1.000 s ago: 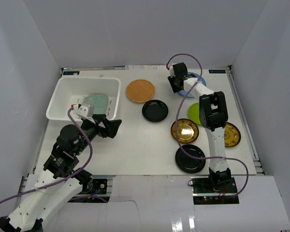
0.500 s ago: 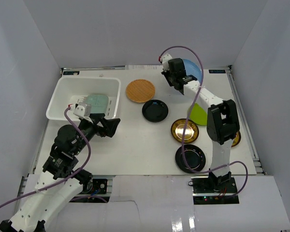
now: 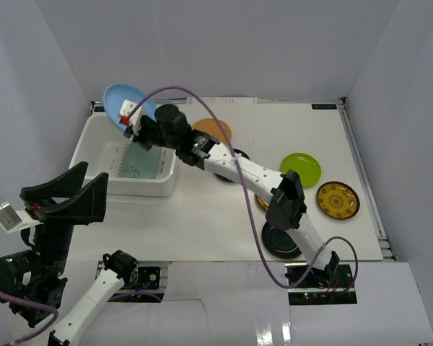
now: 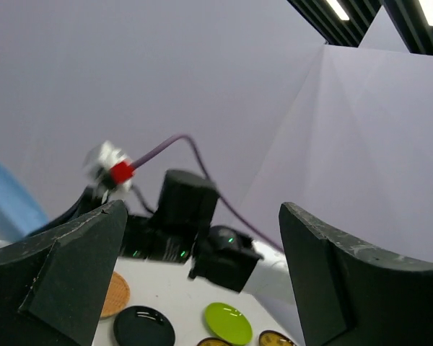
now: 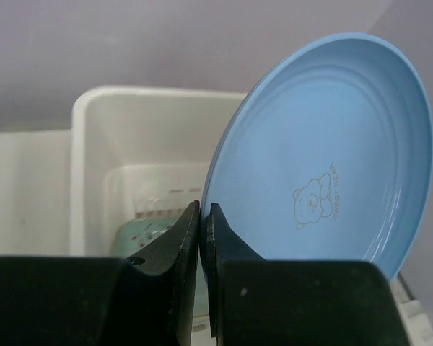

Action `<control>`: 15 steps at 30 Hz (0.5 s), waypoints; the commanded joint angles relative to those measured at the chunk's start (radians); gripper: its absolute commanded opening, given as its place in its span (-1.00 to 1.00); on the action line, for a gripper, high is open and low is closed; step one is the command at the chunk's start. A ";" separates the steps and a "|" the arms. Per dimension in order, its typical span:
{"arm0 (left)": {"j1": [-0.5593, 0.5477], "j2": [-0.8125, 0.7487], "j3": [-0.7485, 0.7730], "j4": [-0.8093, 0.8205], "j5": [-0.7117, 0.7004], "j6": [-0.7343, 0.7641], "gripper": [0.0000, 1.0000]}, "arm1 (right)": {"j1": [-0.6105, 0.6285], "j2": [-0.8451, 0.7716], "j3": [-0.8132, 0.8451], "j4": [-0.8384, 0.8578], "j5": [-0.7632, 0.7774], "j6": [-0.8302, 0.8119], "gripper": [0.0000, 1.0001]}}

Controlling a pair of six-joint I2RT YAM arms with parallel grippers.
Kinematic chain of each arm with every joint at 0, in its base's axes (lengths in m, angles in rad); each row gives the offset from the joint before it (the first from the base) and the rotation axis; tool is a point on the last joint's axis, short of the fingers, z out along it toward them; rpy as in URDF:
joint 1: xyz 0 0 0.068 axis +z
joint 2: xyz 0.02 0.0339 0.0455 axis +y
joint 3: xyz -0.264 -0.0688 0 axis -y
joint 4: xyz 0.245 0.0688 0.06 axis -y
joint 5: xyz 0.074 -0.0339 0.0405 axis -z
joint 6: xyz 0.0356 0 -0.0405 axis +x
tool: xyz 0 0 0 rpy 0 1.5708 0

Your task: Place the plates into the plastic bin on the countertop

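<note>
My right gripper is shut on the rim of the light blue plate and holds it tilted on edge above the far left corner of the white plastic bin. In the right wrist view the jaws pinch the blue plate over the bin, where the pale-green divided plate lies. That plate also shows in the top view. My left gripper is open and empty, raised high at the near left. Its fingers stand wide apart.
On the countertop lie the tan woven plate, the lime green plate, a gold plate and a black plate, partly under my right arm. The second gold and black plates are mostly hidden by that arm. White walls enclose the table.
My right arm has swung from the back right across to the bin, carrying the blue plate. My left arm has risen from beside the bin up toward the camera, jaws open.
</note>
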 commanded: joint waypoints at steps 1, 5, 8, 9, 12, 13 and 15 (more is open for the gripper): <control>0.004 0.019 0.007 -0.113 -0.049 -0.017 0.96 | 0.062 0.085 -0.017 -0.038 -0.002 -0.071 -0.85; 0.004 0.004 0.015 -0.190 -0.083 -0.027 0.96 | 0.102 0.152 -0.009 -0.009 0.047 -0.104 -0.85; 0.004 -0.002 0.008 -0.213 -0.095 -0.035 0.96 | 0.108 0.217 0.022 -0.007 0.087 -0.119 -0.85; 0.004 -0.002 0.004 -0.215 -0.096 -0.036 0.96 | 0.108 0.220 0.021 -0.003 0.091 -0.119 -0.84; 0.004 0.005 -0.009 -0.221 -0.096 -0.050 0.96 | 0.110 0.209 0.001 0.045 0.113 -0.087 -0.09; 0.004 0.010 -0.012 -0.224 -0.096 -0.055 0.96 | 0.108 0.193 -0.008 0.054 0.102 -0.075 0.19; 0.005 0.030 -0.015 -0.228 -0.090 -0.059 0.96 | 0.107 0.160 -0.031 0.104 0.090 -0.017 0.65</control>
